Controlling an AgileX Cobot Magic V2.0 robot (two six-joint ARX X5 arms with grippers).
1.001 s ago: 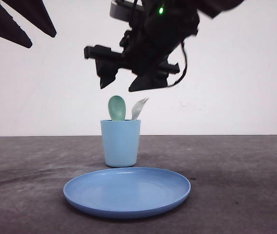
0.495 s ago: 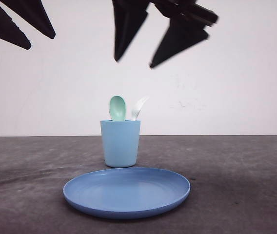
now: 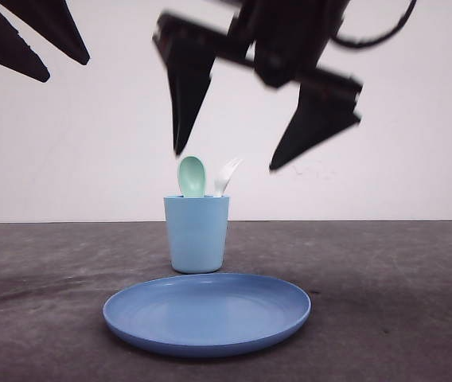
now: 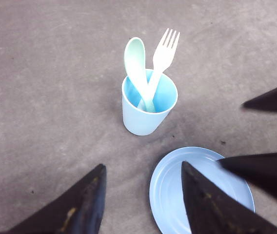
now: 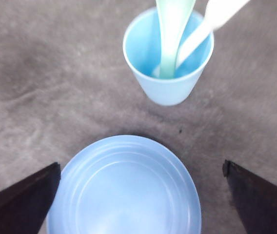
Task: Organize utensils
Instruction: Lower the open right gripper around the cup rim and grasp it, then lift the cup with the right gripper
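Hovering above the light blue cup [image 3: 197, 234] with my right pincer [image 3: 227, 161] spread wide and empty, I judge that descending off-centre could knock the mint-green spoon [image 3: 192, 176] or white fork [image 3: 227, 174] standing inside it, tipping that cup toward the round blue plate [image 3: 207, 312] in front.

spoon [image 3: 192, 176] and fork [image 3: 226, 176] handles hidden inside cup [image 3: 197, 235]; spoon bowl cropped in right wrist view
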